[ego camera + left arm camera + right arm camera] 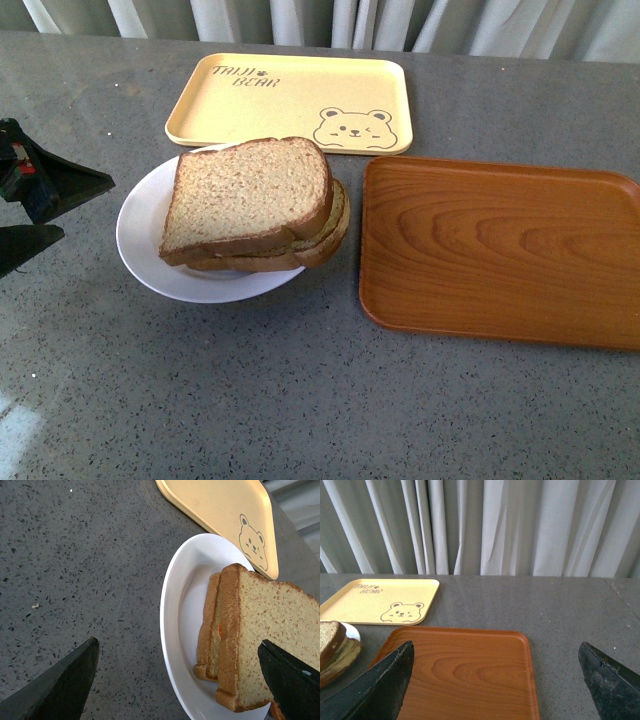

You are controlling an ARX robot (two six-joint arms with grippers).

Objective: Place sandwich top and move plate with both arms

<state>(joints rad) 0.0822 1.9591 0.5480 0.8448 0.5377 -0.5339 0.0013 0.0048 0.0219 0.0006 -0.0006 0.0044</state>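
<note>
Sandwich top (245,190) on the stacked slices (325,235), plate (140,235) toward table's (300,400) left edge, we read left gripper (178,642) spread wide beside it, right gripper (496,644) spread wide facing wooden tray (500,250).

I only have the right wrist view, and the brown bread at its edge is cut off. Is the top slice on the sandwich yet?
Observer: Yes. In the front view the square brown wholemeal top slice lies flat on the stack on the round white plate.
Operator: Where is the left gripper?
Observer: The left gripper is open and empty, by the plate's left side.
Operator: Is the plate on a tray?
Observer: No, it stands on the grey speckled table, left of the brown wooden tray.
</note>
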